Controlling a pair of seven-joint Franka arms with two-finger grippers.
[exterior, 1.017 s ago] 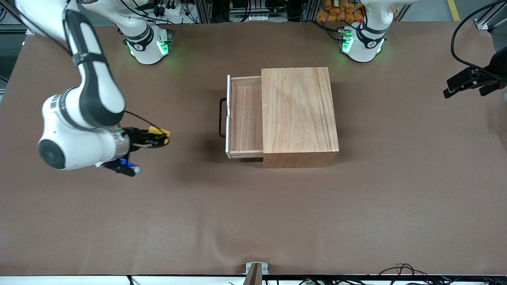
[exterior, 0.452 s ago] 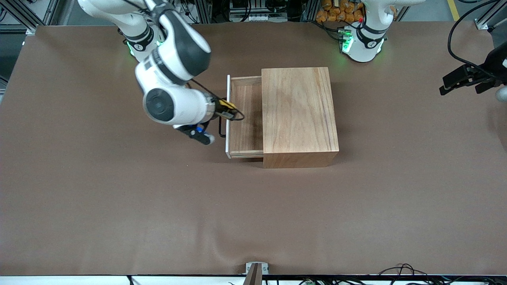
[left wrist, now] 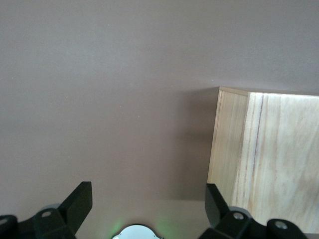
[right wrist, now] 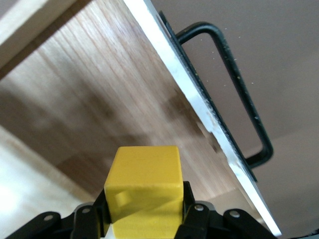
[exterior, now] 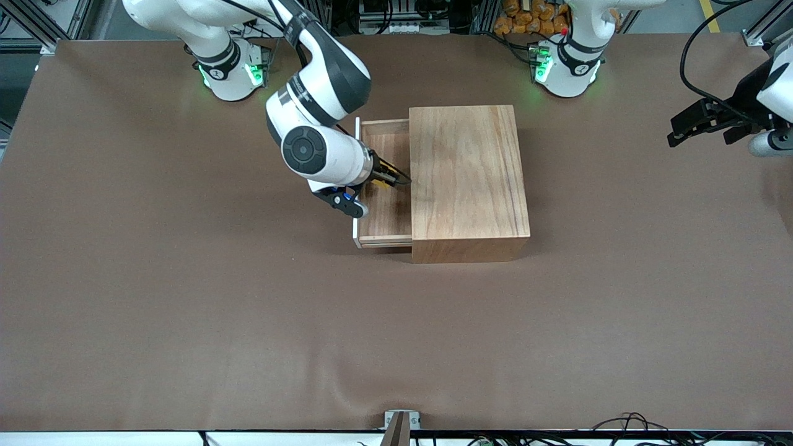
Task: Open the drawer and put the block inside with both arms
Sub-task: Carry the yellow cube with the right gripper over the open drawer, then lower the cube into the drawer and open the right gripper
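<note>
Item 1: yellow block (right wrist: 145, 185) clenched in right hand (exterior: 391, 178) over open drawer (exterior: 385, 204); left hand (exterior: 706, 122) spread, empty, waiting above the surface's end; risk: release near the box (exterior: 468, 179) may bounce the block off its edge.

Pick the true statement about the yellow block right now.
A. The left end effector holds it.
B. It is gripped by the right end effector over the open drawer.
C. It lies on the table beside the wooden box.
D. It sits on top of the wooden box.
B: the right end effector is shut on the yellow block, above the floor of the open drawer.
</note>
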